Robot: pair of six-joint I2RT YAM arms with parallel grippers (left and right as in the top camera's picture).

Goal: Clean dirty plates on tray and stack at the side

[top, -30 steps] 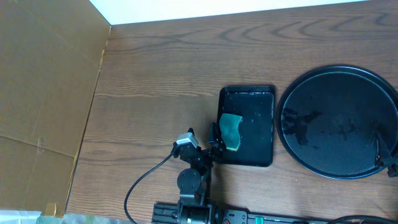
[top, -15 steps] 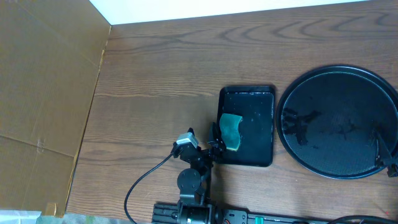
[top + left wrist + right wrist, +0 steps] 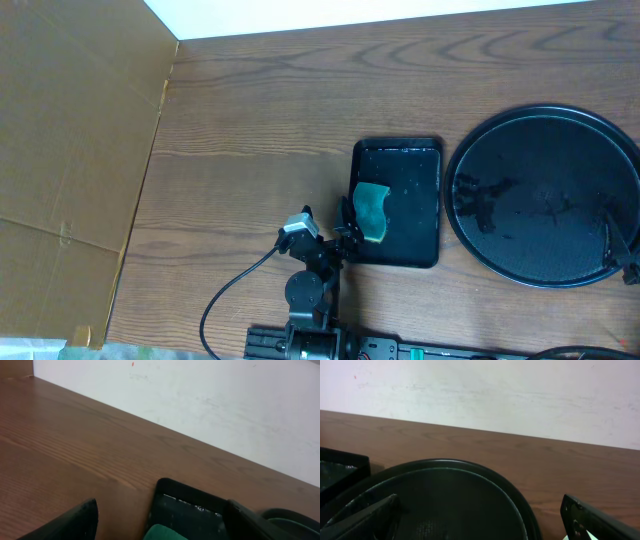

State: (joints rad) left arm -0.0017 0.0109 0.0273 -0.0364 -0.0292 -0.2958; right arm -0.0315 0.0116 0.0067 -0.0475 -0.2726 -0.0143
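Left gripper (image 3: 345,232) sits low at the small rectangular tray's (image 3: 412,200) lower-left edge, fingers (image 3: 80,520) wide, green sponge (image 3: 372,210) just ahead. Right gripper (image 3: 481,502) hangs over the round tray (image 3: 550,200) at frame right, fingers wide.

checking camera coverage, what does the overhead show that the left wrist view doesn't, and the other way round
Only the overhead shows more than a corner of the cardboard sheet on the left, the left arm's cable, and the whole round tray.

Only the left wrist gives a close look at the left hand's fingers, which are spread wide either side of the sponge.

Both show the rectangular black tray, the green sponge in it, and the wooden table. The left wrist catches only a sliver of the round tray's rim.
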